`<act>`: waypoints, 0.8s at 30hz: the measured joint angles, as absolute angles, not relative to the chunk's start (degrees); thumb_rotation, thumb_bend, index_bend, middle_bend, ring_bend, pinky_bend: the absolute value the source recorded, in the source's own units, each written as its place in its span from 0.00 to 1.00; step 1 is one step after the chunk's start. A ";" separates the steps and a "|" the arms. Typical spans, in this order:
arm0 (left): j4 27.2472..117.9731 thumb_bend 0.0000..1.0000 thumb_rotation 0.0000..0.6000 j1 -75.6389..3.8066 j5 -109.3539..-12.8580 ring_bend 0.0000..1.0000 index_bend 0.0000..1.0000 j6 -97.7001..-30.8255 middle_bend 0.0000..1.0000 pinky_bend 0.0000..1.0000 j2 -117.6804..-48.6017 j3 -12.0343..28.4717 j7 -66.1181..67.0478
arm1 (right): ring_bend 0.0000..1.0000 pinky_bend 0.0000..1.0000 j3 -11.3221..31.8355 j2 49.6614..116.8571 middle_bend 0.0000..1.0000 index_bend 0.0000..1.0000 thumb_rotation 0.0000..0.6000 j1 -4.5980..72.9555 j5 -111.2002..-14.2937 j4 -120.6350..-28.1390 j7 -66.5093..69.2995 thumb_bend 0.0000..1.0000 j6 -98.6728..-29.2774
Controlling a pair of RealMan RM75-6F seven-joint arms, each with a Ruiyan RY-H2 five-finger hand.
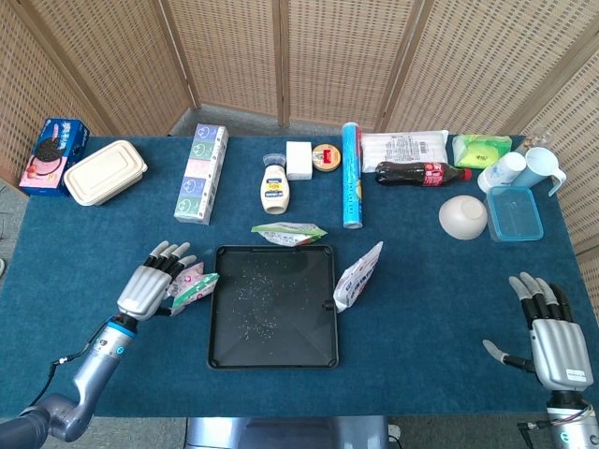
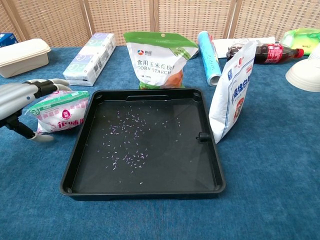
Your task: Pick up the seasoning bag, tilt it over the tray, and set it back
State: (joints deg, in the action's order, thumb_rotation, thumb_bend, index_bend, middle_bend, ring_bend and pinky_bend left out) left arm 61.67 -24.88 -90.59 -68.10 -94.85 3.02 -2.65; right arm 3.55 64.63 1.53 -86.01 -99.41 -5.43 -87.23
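- The left hand (image 1: 148,288) sits at the lower left of the head view, fingers spread over the small pink-and-green seasoning bag (image 2: 59,117) but not closed on it; the chest view shows the fingers arched over the bag's top and the thumb low at its near side, so a grasp looks about to start, not made.
- That bag lies on its side on the blue surface (image 1: 430,299), just beside the left edge of the black tray (image 2: 211,165), left of centre in both views.
- The tray sits in the middle of the frame with small pale grains scattered on its floor.
- The right hand (image 1: 552,344) rests at the lower right corner of the head view, fingers apart, holding nothing, well apart from the tray.
- Judged from this, the pick-up is not yet done; lifting, tilting over the tray and setting back all remain.
- A white bag (image 2: 230,90) stands against the tray's right edge and a corn starch bag (image 2: 157,59) stands behind it; neither is touched.
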 measured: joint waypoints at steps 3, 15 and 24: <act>60.19 0.17 1.00 -25.08 -90.31 0.10 0.25 -68.41 0.08 0.18 -96.28 3.12 -2.71 | 0.04 0.02 3.53 64.56 0.00 0.00 0.78 1.55 -86.00 -99.43 -5.21 0.00 -87.14; 55.58 0.27 1.00 -26.29 -88.63 0.40 0.59 -71.01 0.43 0.37 -101.09 5.28 -1.71 | 0.04 0.02 3.30 63.97 0.00 0.00 0.77 1.72 -86.27 -99.68 -3.83 0.00 -86.63; 54.95 0.32 1.00 -26.29 -89.97 0.48 0.69 -72.97 0.52 0.43 -101.04 4.22 -3.48 | 0.04 0.02 3.22 63.64 0.00 0.00 0.77 1.60 -86.35 -99.98 -3.65 0.00 -86.79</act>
State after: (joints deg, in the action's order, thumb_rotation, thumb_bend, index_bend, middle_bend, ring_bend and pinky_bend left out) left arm 54.95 -26.29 -89.97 -72.97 -101.04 4.22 -3.48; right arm 3.22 63.64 1.60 -86.35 -99.98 -3.65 -86.79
